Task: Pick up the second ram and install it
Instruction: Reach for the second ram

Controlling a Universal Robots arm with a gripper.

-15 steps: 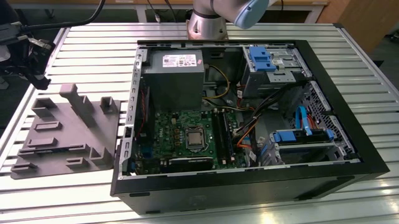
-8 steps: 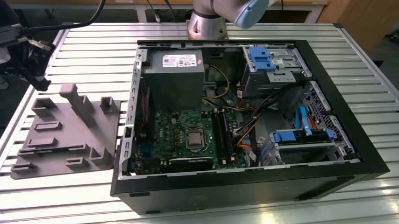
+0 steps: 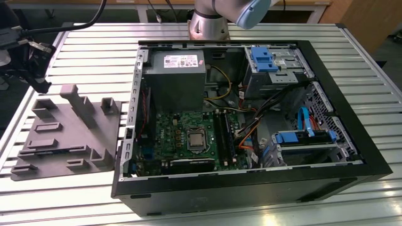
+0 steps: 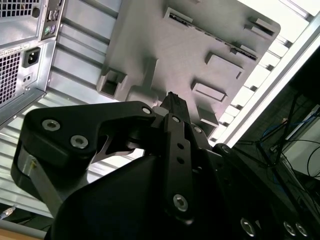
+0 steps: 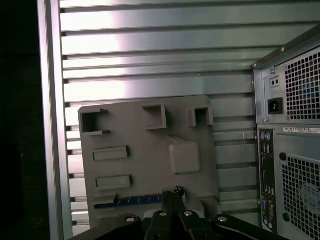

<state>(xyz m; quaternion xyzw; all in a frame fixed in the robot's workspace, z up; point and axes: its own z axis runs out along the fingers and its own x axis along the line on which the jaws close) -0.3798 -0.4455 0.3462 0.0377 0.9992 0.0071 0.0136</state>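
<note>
While the hand (image 5: pixel 172 192) hovers, fingers together and empty | memory stick (image 5: pixel 131 201) lies in tray (image 5: pixel 150 150), at the hand's 6 o'clock in the exterior view | long axis 9-to-3.

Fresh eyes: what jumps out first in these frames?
The open computer case takes up the exterior view's centre and right, its green motherboard exposed, on a slatted metal table. Beside it, on the exterior view's left, lies a grey fixture tray. In the first wrist view the gripper hangs over that tray with its fingers together.
</note>
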